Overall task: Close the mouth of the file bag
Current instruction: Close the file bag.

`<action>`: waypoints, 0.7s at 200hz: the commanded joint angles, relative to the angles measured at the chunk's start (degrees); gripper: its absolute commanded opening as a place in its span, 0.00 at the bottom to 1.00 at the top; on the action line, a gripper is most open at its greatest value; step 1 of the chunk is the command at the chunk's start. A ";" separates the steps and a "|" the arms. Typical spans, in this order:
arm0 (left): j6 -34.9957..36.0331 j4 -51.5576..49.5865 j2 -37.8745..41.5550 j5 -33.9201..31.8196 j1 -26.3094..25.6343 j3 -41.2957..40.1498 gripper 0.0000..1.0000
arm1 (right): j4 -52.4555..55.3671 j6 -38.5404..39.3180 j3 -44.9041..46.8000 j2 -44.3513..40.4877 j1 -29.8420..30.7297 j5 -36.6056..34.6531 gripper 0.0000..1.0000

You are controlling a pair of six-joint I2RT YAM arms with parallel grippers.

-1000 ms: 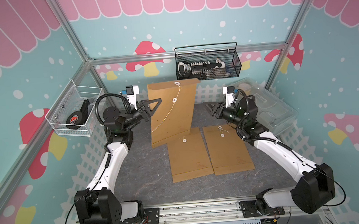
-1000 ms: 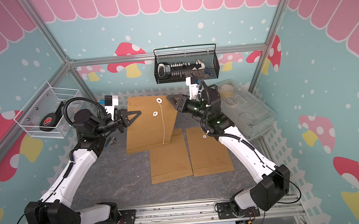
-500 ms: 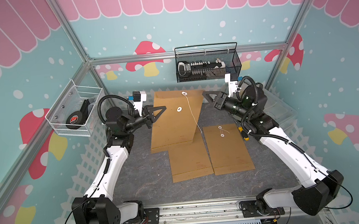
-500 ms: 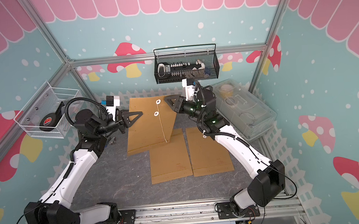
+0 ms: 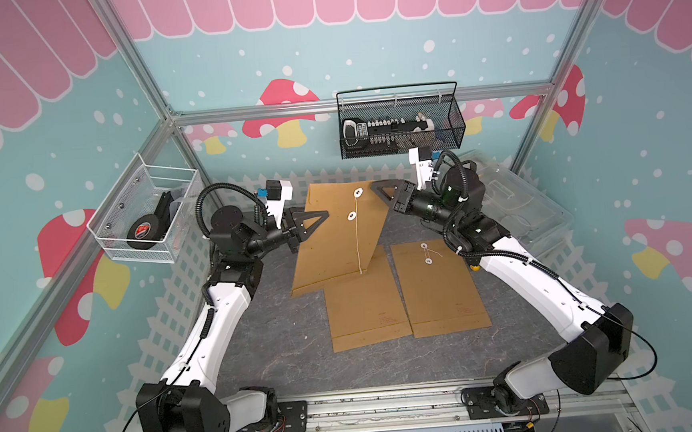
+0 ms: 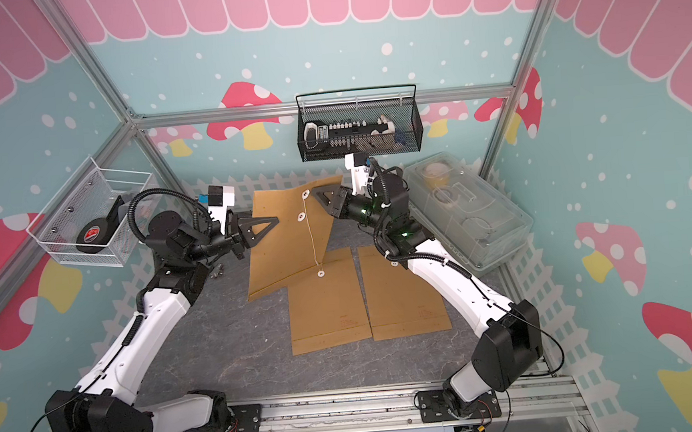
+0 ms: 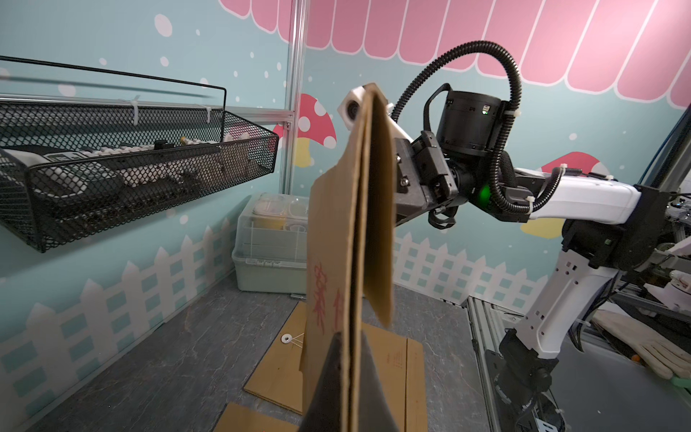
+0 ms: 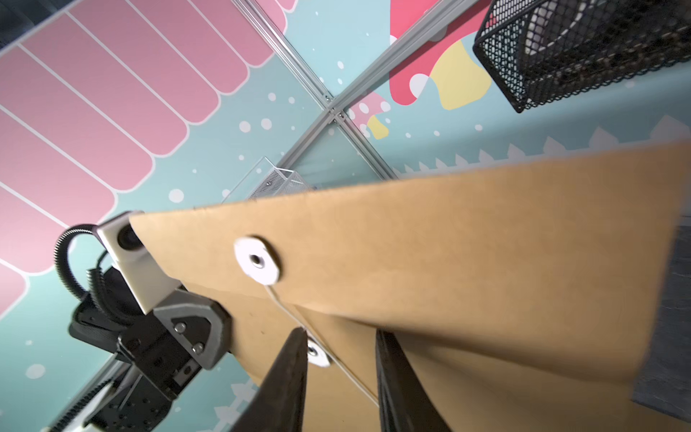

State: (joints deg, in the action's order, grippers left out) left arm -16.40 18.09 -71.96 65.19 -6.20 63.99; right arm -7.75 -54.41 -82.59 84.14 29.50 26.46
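The brown file bag (image 5: 337, 238) (image 6: 288, 242) hangs upright above the mat, tilted, in both top views. My left gripper (image 5: 324, 215) (image 6: 274, 220) is shut on its left edge; in the left wrist view the bag (image 7: 336, 262) runs edge-on between the pressed jaws of that gripper (image 7: 349, 377). The flap (image 8: 448, 239) carries a white disc (image 8: 257, 260), with a second disc (image 8: 318, 354) on the body and a string (image 5: 358, 245) hanging down. My right gripper (image 5: 377, 187) (image 8: 340, 374) is at the top right corner, its jaws apart and in front of the bag's face, the string running between them.
Two more brown file bags (image 5: 365, 307) (image 5: 439, 285) lie flat on the grey mat below. A black mesh basket (image 5: 400, 125) hangs on the back wall just above the right gripper. A clear plastic box (image 5: 518, 205) stands at the right, a wire basket (image 5: 149, 222) at the left.
My right gripper rose a little at the bag's top right corner and its jaws narrowed. The bag swung and tilted in the left gripper's unchanged grip.
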 commanded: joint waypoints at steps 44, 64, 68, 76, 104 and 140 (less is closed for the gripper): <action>0.86 0.46 1.65 -1.25 -1.93 1.58 0.00 | -6.07 -0.72 0.15 3.09 1.25 -0.83 0.27; 0.67 0.65 1.59 -2.67 -1.89 1.58 0.00 | -6.05 0.22 0.50 2.74 1.31 -1.32 0.27; 0.67 0.71 1.56 -2.84 -1.89 1.67 0.00 | -5.97 0.33 0.50 2.73 1.41 -1.32 0.27; 0.63 0.77 1.52 -3.26 -1.95 1.73 0.00 | -5.65 0.60 0.50 2.79 1.47 -1.28 0.27; -0.58 0.68 1.14 -6.97 -1.64 1.89 0.00 | -5.61 1.43 0.69 2.52 2.06 -0.93 0.27; -6.79 2.66 1.24 -14.06 0.11 2.58 0.00 | -6.00 5.49 4.87 0.14 2.30 -3.73 0.32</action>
State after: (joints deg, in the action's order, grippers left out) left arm -18.94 18.22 -71.64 56.69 -7.11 64.03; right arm -11.99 -52.34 -80.58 86.54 31.31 24.97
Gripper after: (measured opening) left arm 0.048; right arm 0.303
